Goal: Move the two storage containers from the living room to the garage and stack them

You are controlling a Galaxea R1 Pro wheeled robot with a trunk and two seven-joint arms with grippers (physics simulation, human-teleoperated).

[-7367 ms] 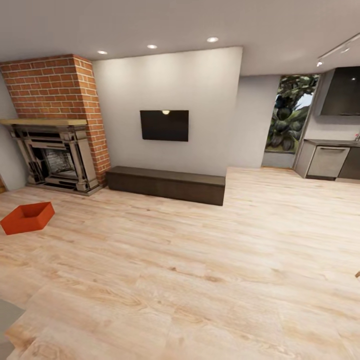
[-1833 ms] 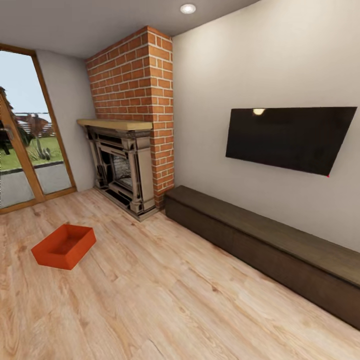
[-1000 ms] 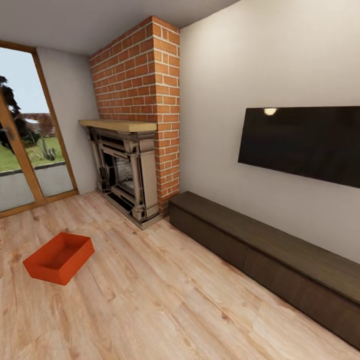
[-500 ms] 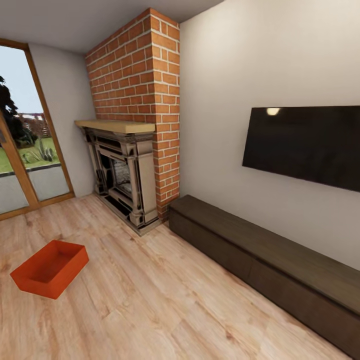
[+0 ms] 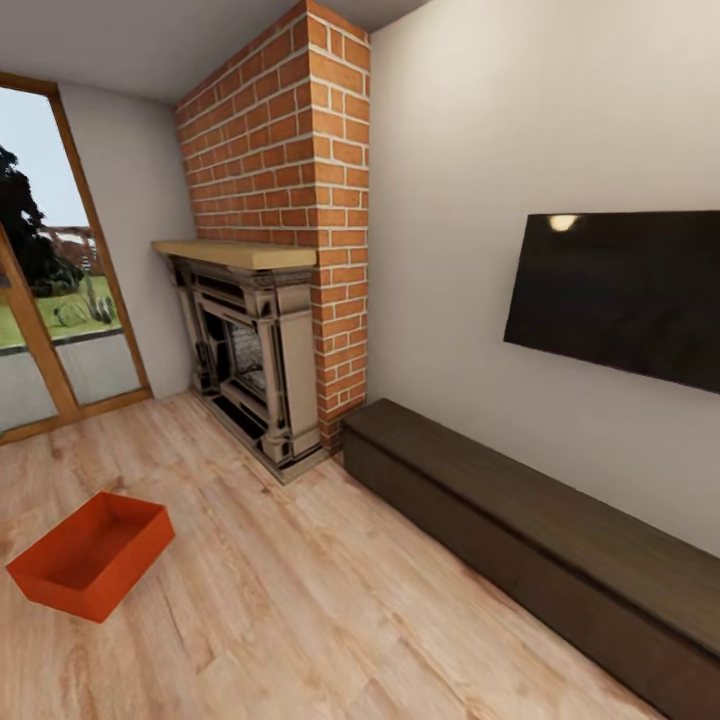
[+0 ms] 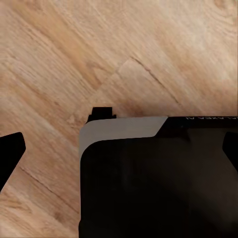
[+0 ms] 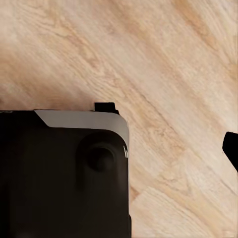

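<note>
Down at the lower left of the head view, one orange-red storage container [image 5: 88, 552] sits flat on the light wood plank floor [image 5: 330, 610] of the living room, open top up, nothing inside it that I can see. It's well apart from everything else. Behind it and to the right stands the fireplace [image 5: 248, 360] with its wooden mantel [image 5: 222, 253], set into a tall brick chimney [image 5: 290, 180]. Off to the left, wood-framed glass doors [image 5: 45, 300] look out on grass and a tree. Running along the white wall [image 5: 520, 110] to the right, a long low dark cabinet [image 5: 530, 540] starts just beside the brick, and a black wall TV [image 5: 625, 295] hangs above it.

Both wrist views look straight down at plank flooring with the robot's dark base [image 6: 158, 178] below the left arm and again [image 7: 62, 173] below the right. A dark fingertip [image 6: 10, 153] pokes in at the edge of the left wrist view, another [image 7: 231, 148] in the right; whether either pair of jaws is open or closed, I cannot tell.
</note>
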